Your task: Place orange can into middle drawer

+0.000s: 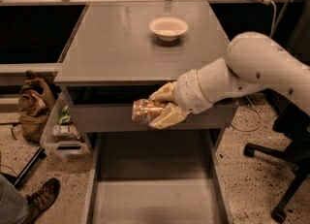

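Now your gripper (pixel 155 110) is clamping the orange can (pixel 143 112).
It's hovering before the drawer front (pixel 99 120); middle drawer (pixel 147 200) is lying open at six o'clock, white bowl (pixel 168 27) at twelve.

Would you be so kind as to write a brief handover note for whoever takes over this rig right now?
The gripper is shut on the small shiny orange-gold drink can, holding it on its side in the air in front of the gray drawer front.
The wide shallow gray metal middle drawer is pulled open below, its floor bare.
The white bowl sits on the cabinet top and is not part of the job.
Done: can grasped, drawer open.
Left: lower the can into the drawer and let go.
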Robot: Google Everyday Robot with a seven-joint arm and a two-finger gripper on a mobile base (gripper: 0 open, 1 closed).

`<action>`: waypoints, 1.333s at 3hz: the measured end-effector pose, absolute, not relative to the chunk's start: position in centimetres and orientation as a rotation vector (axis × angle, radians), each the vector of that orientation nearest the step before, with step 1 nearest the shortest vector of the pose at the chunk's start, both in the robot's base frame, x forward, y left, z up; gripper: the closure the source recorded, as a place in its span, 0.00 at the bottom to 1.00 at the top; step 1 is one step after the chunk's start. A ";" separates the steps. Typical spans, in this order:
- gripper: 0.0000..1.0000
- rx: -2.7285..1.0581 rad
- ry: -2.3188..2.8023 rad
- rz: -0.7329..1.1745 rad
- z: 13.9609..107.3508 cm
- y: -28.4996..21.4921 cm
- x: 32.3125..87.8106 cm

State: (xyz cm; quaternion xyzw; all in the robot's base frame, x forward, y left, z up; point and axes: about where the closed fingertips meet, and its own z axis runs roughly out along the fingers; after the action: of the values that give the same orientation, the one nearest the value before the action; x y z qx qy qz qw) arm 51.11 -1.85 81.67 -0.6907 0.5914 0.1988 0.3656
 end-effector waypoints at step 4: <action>1.00 -1.784 1.581 0.579 64.0 4.6 44.7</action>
State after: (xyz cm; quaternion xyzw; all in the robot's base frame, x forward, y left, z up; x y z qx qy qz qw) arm 44.69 4.61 63.95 -0.6847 0.6066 0.2222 0.3374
